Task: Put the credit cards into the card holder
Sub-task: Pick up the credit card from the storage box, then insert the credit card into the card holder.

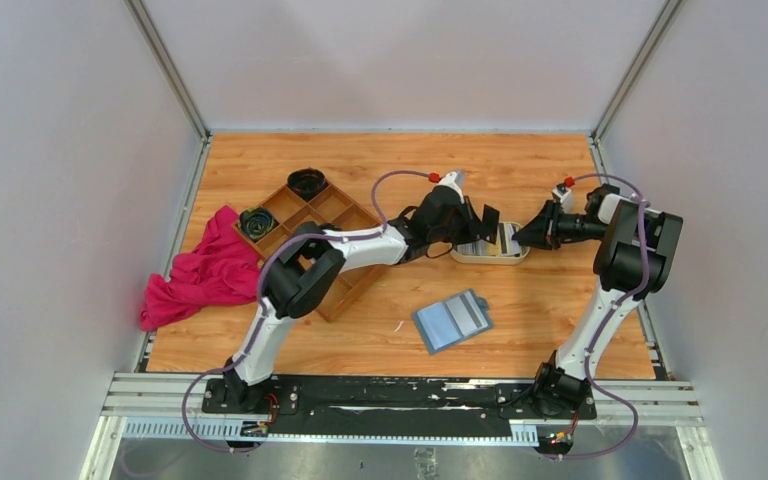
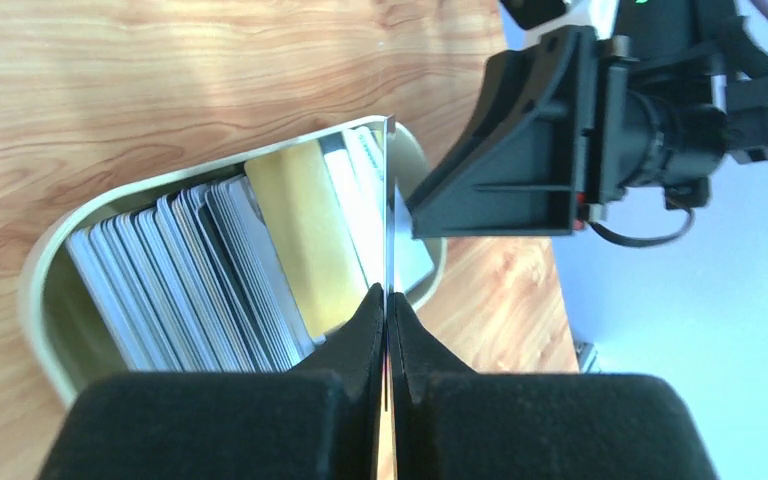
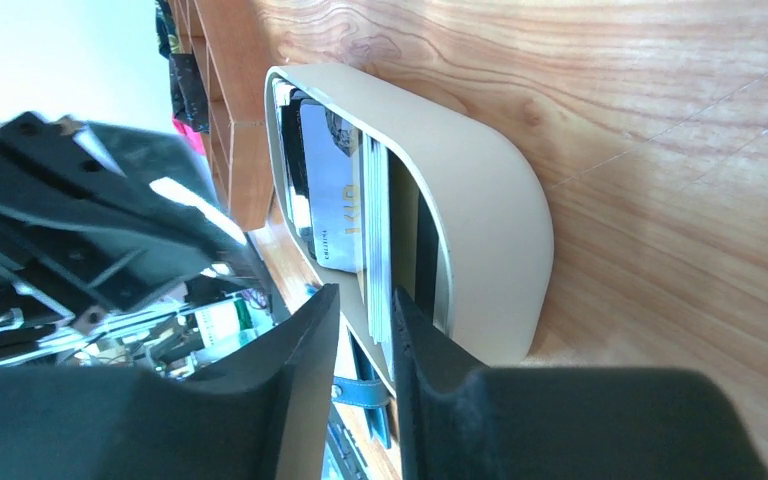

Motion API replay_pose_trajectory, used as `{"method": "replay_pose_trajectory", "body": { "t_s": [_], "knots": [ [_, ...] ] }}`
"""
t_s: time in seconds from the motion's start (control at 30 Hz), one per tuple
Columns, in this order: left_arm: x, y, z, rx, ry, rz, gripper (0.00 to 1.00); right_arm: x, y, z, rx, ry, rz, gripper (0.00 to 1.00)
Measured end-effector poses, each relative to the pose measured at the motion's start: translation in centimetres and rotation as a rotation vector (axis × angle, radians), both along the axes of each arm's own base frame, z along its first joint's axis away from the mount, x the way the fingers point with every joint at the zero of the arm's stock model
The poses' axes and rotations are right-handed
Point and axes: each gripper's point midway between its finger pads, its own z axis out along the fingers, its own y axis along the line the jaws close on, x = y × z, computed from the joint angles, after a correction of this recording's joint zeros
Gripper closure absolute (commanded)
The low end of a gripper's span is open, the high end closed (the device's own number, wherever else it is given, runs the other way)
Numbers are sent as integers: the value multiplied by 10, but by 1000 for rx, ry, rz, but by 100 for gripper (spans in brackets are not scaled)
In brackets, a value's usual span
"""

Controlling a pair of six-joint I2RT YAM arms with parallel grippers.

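One credit card (image 2: 388, 195) is being gripped at the cream oval tray (image 3: 490, 220).
The jaws of the left gripper (image 2: 388, 300) are being pressed together on this single card, seen edge-on and upright at the right end of the tray, where the other credit cards (image 2: 190, 270) are standing on edge in a row. The jaws of the right gripper (image 3: 365, 300) are standing a little apart, with some card edges between them. The card holder (image 1: 452, 320) is lying open on the counter (image 1: 520, 160), nearer than the tray and well apart from it.
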Motion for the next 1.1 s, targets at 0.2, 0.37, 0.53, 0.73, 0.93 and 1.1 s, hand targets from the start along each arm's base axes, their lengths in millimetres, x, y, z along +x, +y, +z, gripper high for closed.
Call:
{"method": "replay_pose_trajectory", "body": {
  "t_s": [0.2,0.37,0.53,0.73,0.93,1.1],
  "knots": [
    [-20,33,77,-11,-165,-42,100,0,-6,14,-101,-74,15,52],
    [-63,83,132,-29,-318,-97,100,-1,-17,35,-254,-186,33,46],
    [-126,152,133,-10,-383,-122,100,-11,-25,65,-407,-336,55,45],
    [-187,212,117,-56,-411,-117,100,-32,-20,113,-518,-544,81,45],
    [-210,239,101,-109,-398,-88,100,-62,7,160,-510,-801,137,43],
    [-226,239,80,-109,-364,-123,100,-101,50,172,-394,-1012,259,38]
  ]
}}
